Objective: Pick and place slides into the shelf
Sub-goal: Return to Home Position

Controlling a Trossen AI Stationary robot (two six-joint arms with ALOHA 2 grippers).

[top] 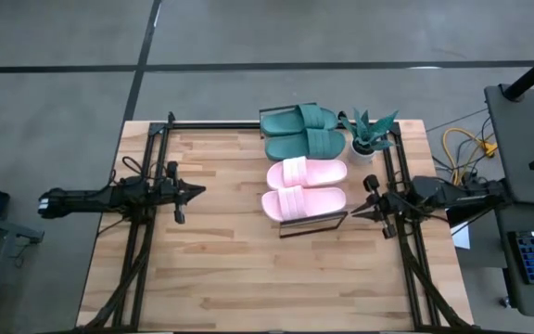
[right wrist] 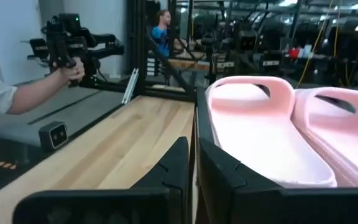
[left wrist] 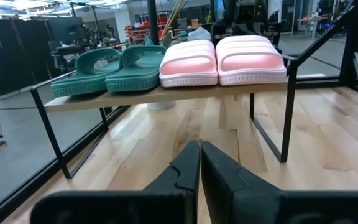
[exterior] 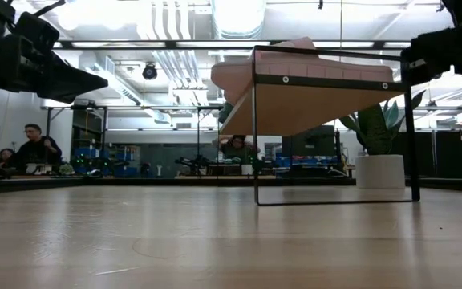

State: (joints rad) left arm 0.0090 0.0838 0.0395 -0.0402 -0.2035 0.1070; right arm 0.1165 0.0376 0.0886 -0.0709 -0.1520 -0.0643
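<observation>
All four slides are sitting on the low shelf of light wood plank and thin black frame, the soft teal-green pair beside the pale pink pair. The left gripper and right gripper are hovering either side, fingers pressed together, gripping nothing. Placing looks finished; I judge the arms are homing, needing only clearance from the rack
</observation>
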